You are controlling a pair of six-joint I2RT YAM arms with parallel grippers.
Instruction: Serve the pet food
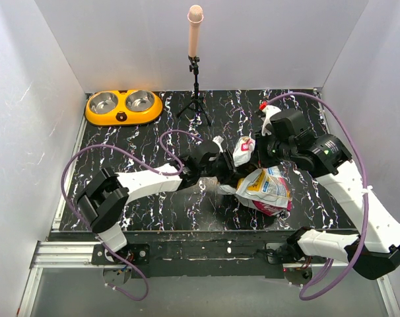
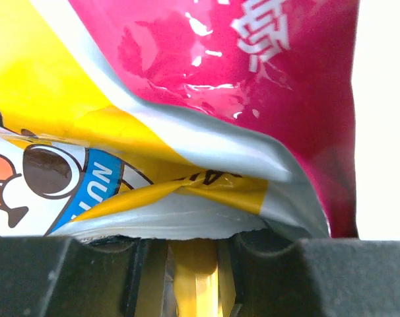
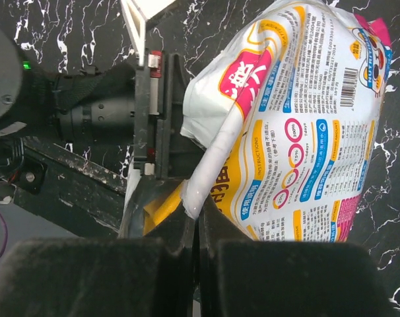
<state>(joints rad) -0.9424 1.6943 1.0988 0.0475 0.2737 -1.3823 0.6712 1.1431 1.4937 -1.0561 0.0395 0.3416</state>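
The crinkly white pet food bag (image 1: 266, 189), with yellow and magenta print, lies on the black marbled table just right of centre. My left gripper (image 1: 228, 169) is shut on the yellow handle of a scoop at the bag's torn upper edge; in the left wrist view the bag (image 2: 187, 99) fills the frame and the yellow handle sits between the left gripper's (image 2: 195, 267) closed fingers. My right gripper (image 1: 254, 156) is shut on the bag's white top seam; the right wrist view shows the bag (image 3: 305, 132) and the seam pinched in the right gripper (image 3: 199, 212). No kibble is visible. The scoop's handle is in view.
The orange double bowl (image 1: 124, 117) with two steel cups stands at the far left corner. A black tripod (image 1: 195, 99) with a pink rod stands at the back centre. White walls enclose the table on three sides.
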